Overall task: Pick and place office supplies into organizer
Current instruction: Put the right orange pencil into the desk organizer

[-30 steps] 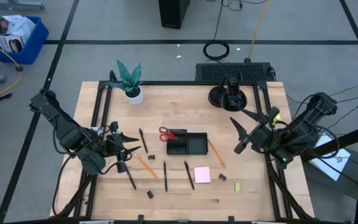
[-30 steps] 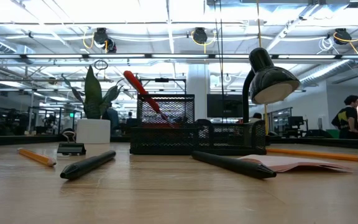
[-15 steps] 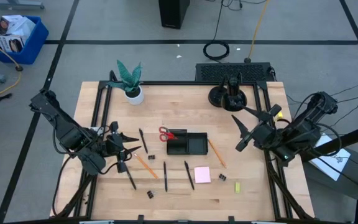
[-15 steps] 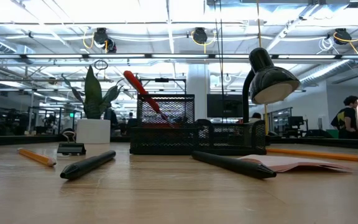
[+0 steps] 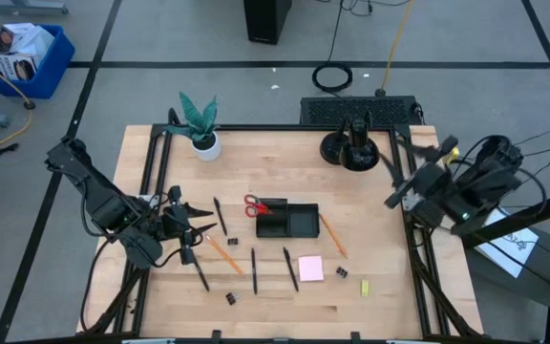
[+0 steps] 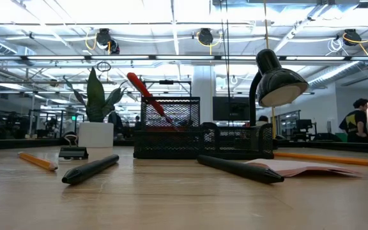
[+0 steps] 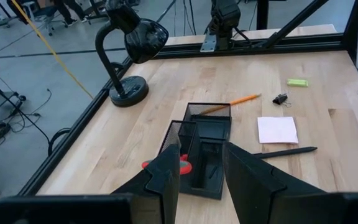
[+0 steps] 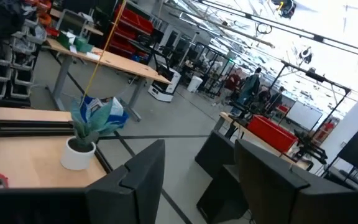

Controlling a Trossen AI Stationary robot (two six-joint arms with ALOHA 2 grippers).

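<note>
Organizer lies ahead of the left arm's parted jaws.

Organizer mid-table, scissors standing in its left end. Sticky-note pad just in front of organizer, pens left of pad, pencil right of organizer. Potted plant behind organizer to left, desk lamp behind to right.

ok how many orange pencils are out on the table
2. One pencil lies angled just right of the organizer; the other pencil lies off the organizer's left side, among black pens. None seems hidden.
</note>
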